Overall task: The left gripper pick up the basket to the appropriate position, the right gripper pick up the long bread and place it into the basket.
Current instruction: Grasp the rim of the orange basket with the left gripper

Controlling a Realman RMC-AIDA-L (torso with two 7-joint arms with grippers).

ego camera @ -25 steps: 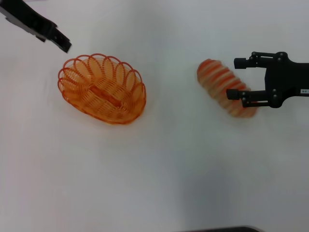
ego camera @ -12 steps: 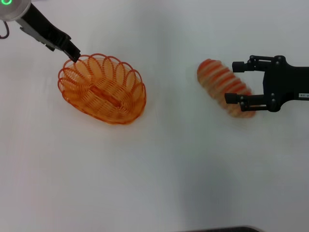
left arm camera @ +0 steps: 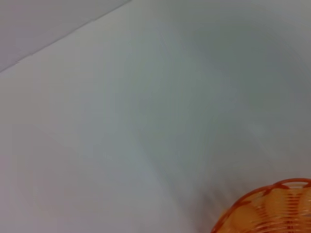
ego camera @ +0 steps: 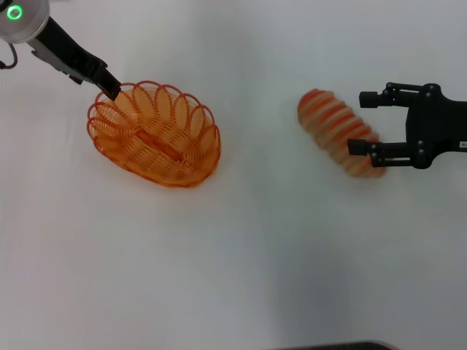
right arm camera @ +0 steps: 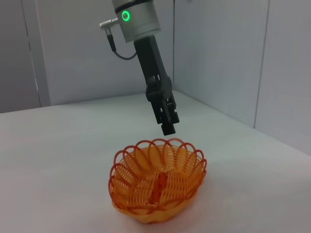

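Note:
The orange wire basket (ego camera: 155,133) sits on the white table at the left; the right wrist view shows the basket (right arm camera: 158,187) too, and a piece of its rim (left arm camera: 272,206) shows in the left wrist view. My left gripper (ego camera: 109,89) hangs just over the basket's far-left rim, and from across the table the left gripper (right arm camera: 169,127) shows a small gap above the loops. The long bread (ego camera: 337,131) lies diagonally at the right. My right gripper (ego camera: 367,122) is open above the loaf's right end, with one finger (ego camera: 363,148) over it.
The table top (ego camera: 255,255) is plain white. A dark edge (ego camera: 336,345) shows at the bottom of the head view. Grey wall panels (right arm camera: 218,58) stand behind the table's far side.
The left gripper came down and right from the top-left corner to the basket's rim. The right gripper drifted slightly right along the bread. Basket and bread stayed put.

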